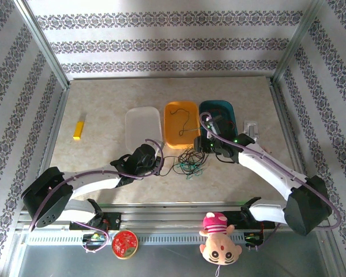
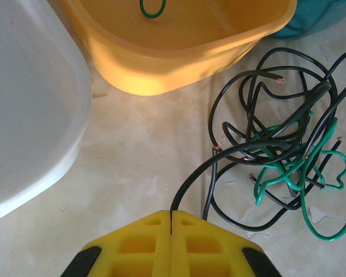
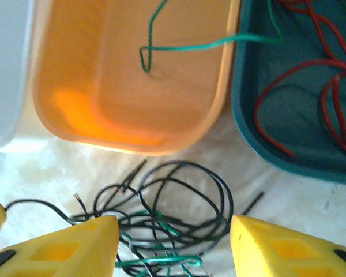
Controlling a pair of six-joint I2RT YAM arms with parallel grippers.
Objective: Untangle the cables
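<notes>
**Top view, left to right.** A yellow block [image 1: 78, 130] lay at the left of the table [image 1: 104, 98], well apart from the work. Three trays stood in a row at upper centre:

- **white tray** [image 1: 143, 124] – nothing could be made out in it
- **orange tray** [image 1: 170, 124] – held a single green cable [image 3: 179, 47]
- **teal tray** [image 1: 228, 112] – held loose red cables [image 3: 317, 75]

Just below the orange tray lay the tangle of cables [image 1: 189, 163]. It was made of black and green strands looped through one another, with no red among them.

**Grippers.** The left gripper [image 2: 171, 214] approached the tangle from its left. Its yellow fingers were clenched together on one black cable [image 2: 187, 187], which ran up and to the right into the knot. The right gripper [image 3: 173, 239] hung over the tangle from the right, with its fingers spread apart and grasping nothing.

**Progress.** The task appeared partly done, since the red strands and one green strand already lay sorted in trays. The black and green strands were yet to be separated, and this was probably the larger share. The pinched black cable looked like the next one to be drawn free.
</notes>
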